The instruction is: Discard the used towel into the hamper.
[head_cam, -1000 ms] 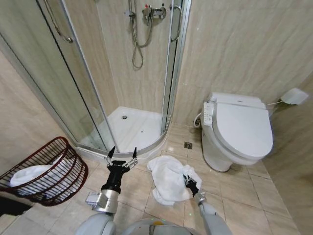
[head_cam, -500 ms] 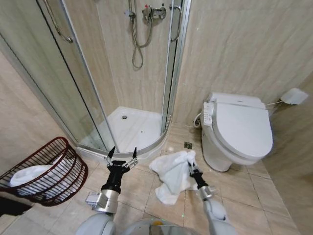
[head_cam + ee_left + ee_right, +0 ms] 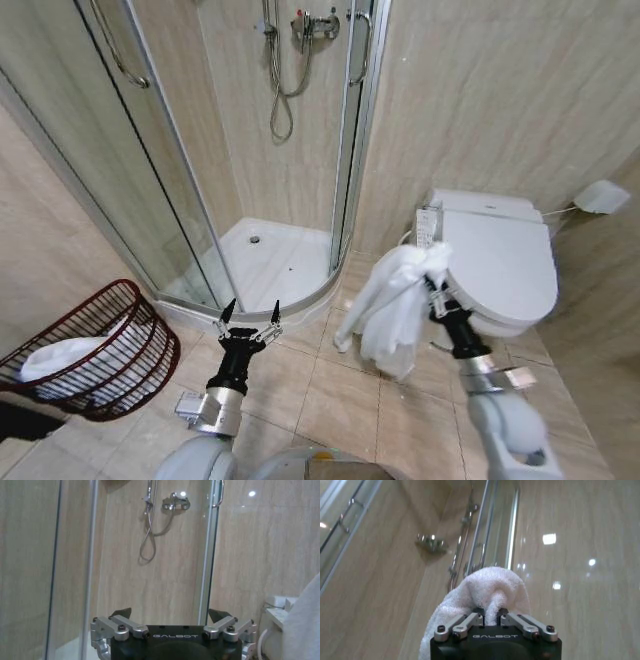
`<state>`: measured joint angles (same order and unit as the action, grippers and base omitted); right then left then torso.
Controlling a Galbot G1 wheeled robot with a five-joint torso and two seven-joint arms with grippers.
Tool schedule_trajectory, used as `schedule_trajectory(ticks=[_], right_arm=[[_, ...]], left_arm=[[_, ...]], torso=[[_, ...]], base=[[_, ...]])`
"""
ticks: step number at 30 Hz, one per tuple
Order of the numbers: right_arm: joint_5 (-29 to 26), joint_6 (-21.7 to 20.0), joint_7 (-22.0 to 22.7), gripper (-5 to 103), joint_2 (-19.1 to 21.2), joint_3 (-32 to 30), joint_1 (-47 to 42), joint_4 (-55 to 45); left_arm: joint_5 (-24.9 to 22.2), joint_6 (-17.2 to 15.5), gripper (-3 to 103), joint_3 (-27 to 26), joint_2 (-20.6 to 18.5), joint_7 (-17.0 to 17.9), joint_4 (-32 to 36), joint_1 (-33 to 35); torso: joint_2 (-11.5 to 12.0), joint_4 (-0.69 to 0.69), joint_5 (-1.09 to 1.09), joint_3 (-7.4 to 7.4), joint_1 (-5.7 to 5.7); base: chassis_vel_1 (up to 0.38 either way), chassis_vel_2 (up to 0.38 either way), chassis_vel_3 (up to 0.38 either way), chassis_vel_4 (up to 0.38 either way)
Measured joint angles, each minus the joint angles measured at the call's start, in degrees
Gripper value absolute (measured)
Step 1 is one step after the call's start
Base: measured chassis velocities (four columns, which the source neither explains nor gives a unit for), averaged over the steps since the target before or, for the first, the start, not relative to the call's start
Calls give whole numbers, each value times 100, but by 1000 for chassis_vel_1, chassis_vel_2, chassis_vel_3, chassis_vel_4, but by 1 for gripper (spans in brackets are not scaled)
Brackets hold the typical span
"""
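The white used towel (image 3: 392,305) hangs in the air in front of the toilet, clear of the floor, pinched at its top by my right gripper (image 3: 433,285). In the right wrist view the fingers are shut on a fold of the towel (image 3: 492,592), right gripper (image 3: 490,617). The hamper (image 3: 100,345), a dark reddish-brown wire basket with white cloth inside, stands at the lower left against the wall. My left gripper (image 3: 249,315) is open and empty, held low in front of the shower step; its spread fingers frame the shower in the left wrist view.
A curved glass shower enclosure (image 3: 170,200) with a raised white tray (image 3: 270,262) fills the middle and left. A white toilet (image 3: 495,265) with closed lid stands at the right. Beige tiled floor (image 3: 330,400) lies between hamper and toilet.
My right gripper has risen and moved right, lifting the towel off the floor until it hangs free by the toilet. The left arm has not moved.
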<state>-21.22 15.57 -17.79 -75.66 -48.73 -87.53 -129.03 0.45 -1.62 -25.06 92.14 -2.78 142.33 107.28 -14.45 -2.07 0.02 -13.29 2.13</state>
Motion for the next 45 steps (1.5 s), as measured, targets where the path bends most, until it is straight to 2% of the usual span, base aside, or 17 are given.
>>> schedule_trajectory(ticks=[6, 8, 13, 15, 21, 34, 45], right_arm=[[-363, -106, 26, 13, 81, -468, -74, -618], [-407, -103, 184, 13, 87, -598, -40, -803], [-327, 265, 455, 13, 98, -729, 5, -715], [-337, 295, 492, 13, 78, -748, -12, -721], [-378, 377, 714, 13, -53, -724, -154, -1086], [-425, 735, 658, 13, 56, -934, -137, -1039], [-877, 718, 656, 13, 275, -1243, -92, -1290]], left_arm=[[0, 0, 100, 0, 0, 0, 0, 0], [0, 0, 100, 0, 0, 0, 0, 0], [0, 0, 100, 0, 0, 0, 0, 0], [0, 0, 100, 0, 0, 0, 0, 0], [0, 0, 100, 0, 0, 0, 0, 0], [0, 0, 100, 0, 0, 0, 0, 0], [0, 0, 100, 0, 0, 0, 0, 0]], torso=[[0, 1, -2, 0, 0], [0, 1, -3, 0, 0], [-50, 0, -1, -28, 22], [-70, 1, 1, -43, 29], [-245, 1, -3, -156, 86], [-551, 1, -1, -363, 186], [-842, 1, -2, -550, 289]], base=[[0, 0, 0, 0], [0, 0, 0, 0], [0, 0, 0, 0], [0, 0, 0, 0], [0, 0, 0, 0], [0, 0, 0, 0], [0, 0, 0, 0]])
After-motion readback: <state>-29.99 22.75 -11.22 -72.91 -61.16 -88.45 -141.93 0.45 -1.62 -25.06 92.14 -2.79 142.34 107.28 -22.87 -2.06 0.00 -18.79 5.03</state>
